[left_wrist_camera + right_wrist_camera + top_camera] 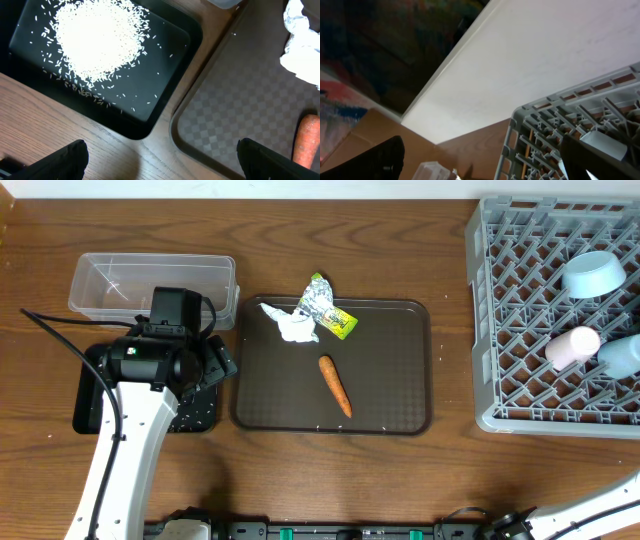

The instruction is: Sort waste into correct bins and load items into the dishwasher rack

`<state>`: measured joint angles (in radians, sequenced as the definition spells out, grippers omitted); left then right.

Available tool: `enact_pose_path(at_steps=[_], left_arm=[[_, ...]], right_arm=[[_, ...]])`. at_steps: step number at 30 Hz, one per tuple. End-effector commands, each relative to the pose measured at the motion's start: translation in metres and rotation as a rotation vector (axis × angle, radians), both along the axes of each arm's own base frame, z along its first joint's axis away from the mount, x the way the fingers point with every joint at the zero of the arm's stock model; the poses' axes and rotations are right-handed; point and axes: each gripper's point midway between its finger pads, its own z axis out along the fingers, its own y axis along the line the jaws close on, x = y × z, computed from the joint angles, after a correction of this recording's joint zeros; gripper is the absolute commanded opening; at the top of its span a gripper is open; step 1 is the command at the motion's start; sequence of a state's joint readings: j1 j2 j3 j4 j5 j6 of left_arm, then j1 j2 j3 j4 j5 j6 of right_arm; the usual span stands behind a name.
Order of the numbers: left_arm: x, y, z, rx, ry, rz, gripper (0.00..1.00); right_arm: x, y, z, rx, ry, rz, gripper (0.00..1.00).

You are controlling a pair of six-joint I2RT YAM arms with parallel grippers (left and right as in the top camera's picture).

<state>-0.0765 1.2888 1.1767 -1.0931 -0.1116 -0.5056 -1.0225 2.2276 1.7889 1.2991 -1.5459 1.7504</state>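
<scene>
The left gripper (162,150) is hovering, fingers open, just beside the black tray (165,75) holding rice (100,40); the right gripper (482,145) is holding its fingers wide apart near the rack (530,130).

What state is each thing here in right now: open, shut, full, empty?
Left end effector, open, empty.
Right end effector, open, empty.
Tub, looks empty.
Black tray, holds a pile of rice.
Brown tray, holds tissue, wrapper, carrot.
Rack, partly loaded, bowl inside.
Cup, lying on its side in the rack.
</scene>
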Motion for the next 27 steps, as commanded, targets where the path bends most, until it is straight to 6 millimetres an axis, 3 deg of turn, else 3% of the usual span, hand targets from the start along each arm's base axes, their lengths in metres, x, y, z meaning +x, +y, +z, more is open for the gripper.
enact_pose_path(at_steps=[1, 9, 12, 16, 24, 27], left_arm=[[0.000, 0.003, -0.001, 0.004, 0.002, 0.022, 0.98], [0.000, 0.003, -0.001, 0.004, 0.002, 0.022, 0.98], [0.000, 0.003, -0.001, 0.004, 0.002, 0.022, 0.98], [0.000, 0.003, -0.001, 0.004, 0.002, 0.022, 0.98], [0.000, 0.003, -0.001, 0.004, 0.002, 0.021, 0.98], [0.000, 0.003, -0.001, 0.004, 0.002, 0.021, 0.98]], right_arm=[[0.001, 0.011, 0.023, -0.131, -0.068, 0.018, 0.99], [0.029, 0.013, 0.005, -0.031, -0.028, 0.031, 0.99], [0.034, 0.022, 0.006, -0.158, -0.106, 0.051, 0.99], [0.033, 0.026, 0.005, -0.187, -0.116, 0.072, 0.99], [0.034, 0.017, 0.004, -0.236, -0.156, 0.034, 0.99], [0.046, 0.000, -0.002, -0.115, -0.104, -0.062, 0.99]])
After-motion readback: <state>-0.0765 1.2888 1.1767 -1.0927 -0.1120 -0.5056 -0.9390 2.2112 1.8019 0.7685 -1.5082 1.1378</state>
